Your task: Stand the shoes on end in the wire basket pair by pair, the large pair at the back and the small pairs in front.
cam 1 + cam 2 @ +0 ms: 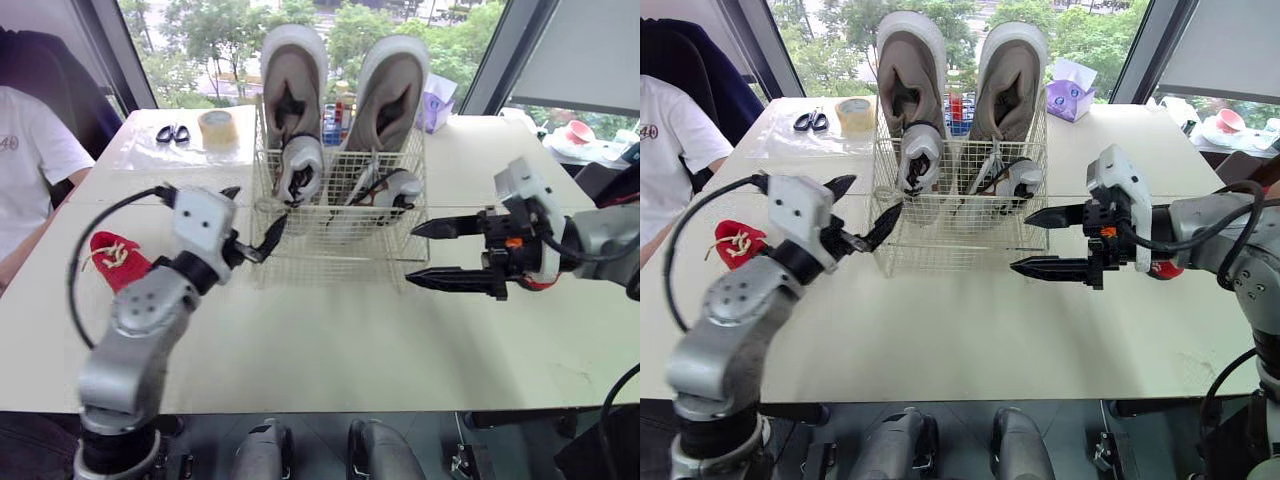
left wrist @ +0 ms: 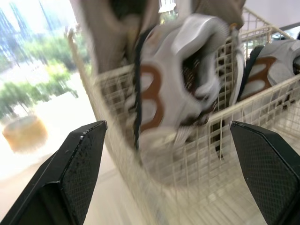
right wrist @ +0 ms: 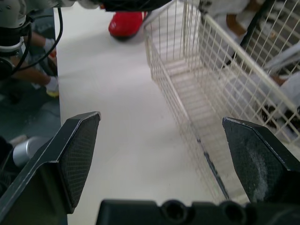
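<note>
1. Left eye view is showing the wire basket (image 1: 340, 240) sitting on the white table (image 1: 330, 340), toward the far side.
2. Big tan shoes (image 1: 293, 85) are standing on end side by side at the back of the basket, rising well above its rim.
3. Small grey-and-white shoes (image 1: 300, 165) are sitting in front of them, inside the wire. The left one is standing fairly upright and the right one is leaning lower against the rim.
4. One red shoe (image 1: 118, 258) is lying on the table outside the basket, off to its left and just beside the left arm.
5. Left gripper (image 1: 252, 215) is hovering at the basket's left front corner with its fingers spread apart and nothing between them. One finger is sitting right against the wire, though actual contact is too close to call.
6. Left wrist view is looking past that corner at a small shoe behind the mesh.
7. Right gripper (image 1: 412, 255) is hanging just off the basket's right front side, pointing at it. Its fingers are wide apart and empty, clear of the wire.
8. Right wrist view is catching the basket's front wall running away between the fingers, with the red shoe beyond.
9. Scissors (image 1: 172, 133), a tape roll (image 1: 217, 126) and a purple tissue box (image 1: 436, 105) are lying at the far end of the table.
10. A person in a white shirt (image 1: 30, 160) is sitting at the table's left edge.
</note>
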You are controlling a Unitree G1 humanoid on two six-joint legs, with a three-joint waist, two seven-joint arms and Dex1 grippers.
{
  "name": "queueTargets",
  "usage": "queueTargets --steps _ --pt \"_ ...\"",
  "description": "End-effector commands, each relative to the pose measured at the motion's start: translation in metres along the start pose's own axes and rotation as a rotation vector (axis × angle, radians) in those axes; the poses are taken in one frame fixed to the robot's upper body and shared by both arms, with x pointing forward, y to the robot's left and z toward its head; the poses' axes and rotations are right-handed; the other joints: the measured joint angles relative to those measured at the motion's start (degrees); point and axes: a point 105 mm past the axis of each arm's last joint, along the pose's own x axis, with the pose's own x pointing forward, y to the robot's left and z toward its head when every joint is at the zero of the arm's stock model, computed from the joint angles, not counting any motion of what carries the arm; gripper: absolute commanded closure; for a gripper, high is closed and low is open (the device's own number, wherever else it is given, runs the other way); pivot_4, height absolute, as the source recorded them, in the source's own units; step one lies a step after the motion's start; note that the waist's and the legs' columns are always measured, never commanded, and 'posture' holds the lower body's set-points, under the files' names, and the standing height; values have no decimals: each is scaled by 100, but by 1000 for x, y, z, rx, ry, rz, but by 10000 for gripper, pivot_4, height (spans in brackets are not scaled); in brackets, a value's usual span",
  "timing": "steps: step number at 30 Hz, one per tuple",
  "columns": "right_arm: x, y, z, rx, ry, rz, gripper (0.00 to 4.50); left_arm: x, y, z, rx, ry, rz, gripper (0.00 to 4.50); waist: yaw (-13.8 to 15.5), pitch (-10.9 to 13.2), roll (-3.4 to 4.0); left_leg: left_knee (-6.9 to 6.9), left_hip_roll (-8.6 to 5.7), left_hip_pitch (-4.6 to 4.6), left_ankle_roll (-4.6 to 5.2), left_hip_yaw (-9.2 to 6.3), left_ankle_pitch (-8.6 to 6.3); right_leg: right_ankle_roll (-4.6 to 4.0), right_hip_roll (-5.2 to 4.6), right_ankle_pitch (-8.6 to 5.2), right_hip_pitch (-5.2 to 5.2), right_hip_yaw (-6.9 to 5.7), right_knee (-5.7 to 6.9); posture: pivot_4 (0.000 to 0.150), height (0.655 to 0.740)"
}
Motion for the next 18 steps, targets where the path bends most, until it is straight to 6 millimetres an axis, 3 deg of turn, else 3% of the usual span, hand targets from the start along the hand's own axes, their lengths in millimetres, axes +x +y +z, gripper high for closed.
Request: queueTargets --steps 1,3,5,9,11,13,15,18 --pt "-11 -15 11 -9 -126 -119 0 -11 5 23 -108 22 -151 2022 -4 0 -1 0 1 0 -1 -3 1 0 4 0 2 -1 -2 1500 7400" --pt "-16 -20 12 21 -190 -162 0 -13 26 41 -237 -61 -114 871 -4 0 0 0 -1 2 -1 -1 1 4 3 0 4 0 -2 1500 7400" --pt "-17 -15 7 33 -196 -160 0 -15 29 46 -302 -79 -149 871 -9 0 0 0 -1 2 -3 -2 2 5 3 1 5 0 -1 1500 7400" --pt "-43 -29 13 52 -310 -339 0 -27 15 25 -480 50 -326 871 -25 1 2 -3 -1 8 -31 1 18 8 5 0 7 2 3 1500 7400" --pt "-61 -38 9 60 -348 -466 0 -30 18 19 -497 64 -310 871 -24 1 1 -3 1 8 -32 3 19 8 5 0 5 3 5 1500 7400" --pt "-79 -48 -5 75 -339 -624 0 -38 9 19 -581 49 -411 871 -5 -1 -1 -4 1 8 -29 1 16 7 7 -1 6 3 4 1500 7400" --pt "-91 -55 -39 100 -233 -782 0 -53 -14 7 -638 146 -574 871 -2 -1 0 -4 0 10 -24 -2 13 6 6 -1 11 2 2 1500 7400" --pt "-113 -61 -74 115 -198 -992 0 -65 -36 -13 -635 275 -655 871 -13 -2 4 -6 -1 12 -29 5 13 -1 2 -6 10 6 -2 1500 7400"
